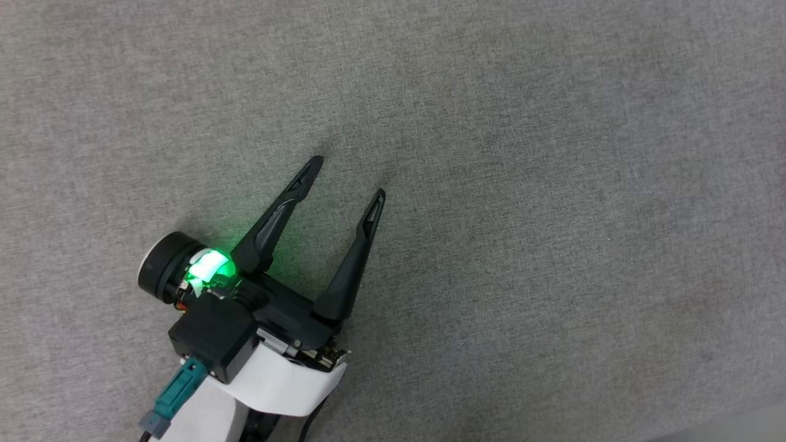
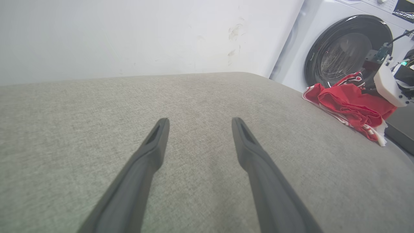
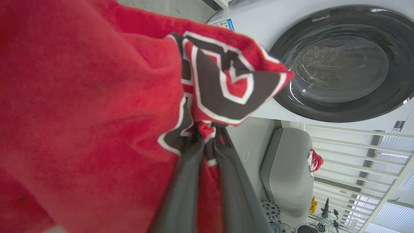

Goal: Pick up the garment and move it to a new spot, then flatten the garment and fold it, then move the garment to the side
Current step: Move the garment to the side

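L side: in the head view the left gripper [image 1: 349, 177] is seen low-left, held just over the grey fabric worktop [image 1: 552, 184]. Its fingers [image 1: 279, 218] are spread wide w/ nothing between them. A green light [image 1: 212, 265] is lit at its base. In the left wrist view the same two fingers are pointed across bare worktop twd a pale wall [image 2: 129, 32].

Further right in that view, the garment [image 2: 351, 106] is found bunched in a red heap w/ red-white striped trim at the worktop's far right edge. Its lower part is laid on the cloth surface & its upper part is gathered up against the right arm's white wrist housing [image 2: 388, 82]. A white washing machine [image 2: 307, 38] w/ a round dark door [image 2: 347, 48] is seen just behind.

R side: in the right wrist view the right gripper [image 3: 208, 137] is closed narrow on a fold of the garment. Red cloth & dark white-outlined lettering are pinched between the fingers, w/ the rest draped across the view's left. The washing machine door is seen behind, upper right.
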You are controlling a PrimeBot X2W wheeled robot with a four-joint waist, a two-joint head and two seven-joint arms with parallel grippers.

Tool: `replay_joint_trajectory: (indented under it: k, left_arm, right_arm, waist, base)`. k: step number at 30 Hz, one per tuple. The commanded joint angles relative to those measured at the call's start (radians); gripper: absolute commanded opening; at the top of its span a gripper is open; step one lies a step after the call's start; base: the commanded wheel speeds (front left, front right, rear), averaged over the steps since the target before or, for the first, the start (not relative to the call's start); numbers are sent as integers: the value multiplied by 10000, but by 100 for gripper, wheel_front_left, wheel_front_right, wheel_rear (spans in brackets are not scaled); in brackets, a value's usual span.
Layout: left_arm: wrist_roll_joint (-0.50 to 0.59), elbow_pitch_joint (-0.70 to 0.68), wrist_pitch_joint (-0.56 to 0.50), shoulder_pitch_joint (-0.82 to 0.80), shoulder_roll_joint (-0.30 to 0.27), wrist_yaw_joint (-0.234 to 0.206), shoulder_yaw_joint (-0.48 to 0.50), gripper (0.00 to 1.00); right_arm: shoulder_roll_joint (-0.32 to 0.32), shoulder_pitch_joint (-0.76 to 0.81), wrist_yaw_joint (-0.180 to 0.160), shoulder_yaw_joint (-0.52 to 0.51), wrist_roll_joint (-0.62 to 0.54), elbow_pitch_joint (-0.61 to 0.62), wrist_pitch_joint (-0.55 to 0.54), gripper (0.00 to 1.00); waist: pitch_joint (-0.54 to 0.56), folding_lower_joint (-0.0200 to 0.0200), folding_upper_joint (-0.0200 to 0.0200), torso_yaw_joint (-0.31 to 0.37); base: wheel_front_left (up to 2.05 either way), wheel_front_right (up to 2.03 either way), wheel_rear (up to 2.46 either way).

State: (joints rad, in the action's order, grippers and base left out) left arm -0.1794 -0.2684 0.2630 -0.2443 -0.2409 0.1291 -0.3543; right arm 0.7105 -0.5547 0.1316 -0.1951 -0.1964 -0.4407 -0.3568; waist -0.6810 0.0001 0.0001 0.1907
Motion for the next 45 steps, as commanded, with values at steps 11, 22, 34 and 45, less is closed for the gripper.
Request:
replay_joint_trajectory:
  k: [11,22,34,45]
  left_arm:
    - [-182,604,21,435,673,11,747,100]
    - [-78,1384,21,1470,1197,-56,2438,100]
    - [-207,2053,21,2353,1595,-61,3885,100]
    - [-324,2667,21,3006,1677,-3,4183,100]
  right_arm:
    - [-1057,18,-18,-325,-26,1361,388,100]
    - [-2842,968,-15,306,1632,3529,1005,100]
    - [-5189,3531,-13,809,3161,5746,3055,100]
    - [-6240,5206,-12,1283,3955,4732,5187,100]
  waist:
    - [1878,-1,-1,-374]
    - [4221,-1,-1,-1057]
    - [5794,-1,-1,-1881]
    - [6431,-1,-1,-2130]
  base:
    - [0,0,0]
    - [0,0,0]
    - [0,0,0]
    - [0,0,0]
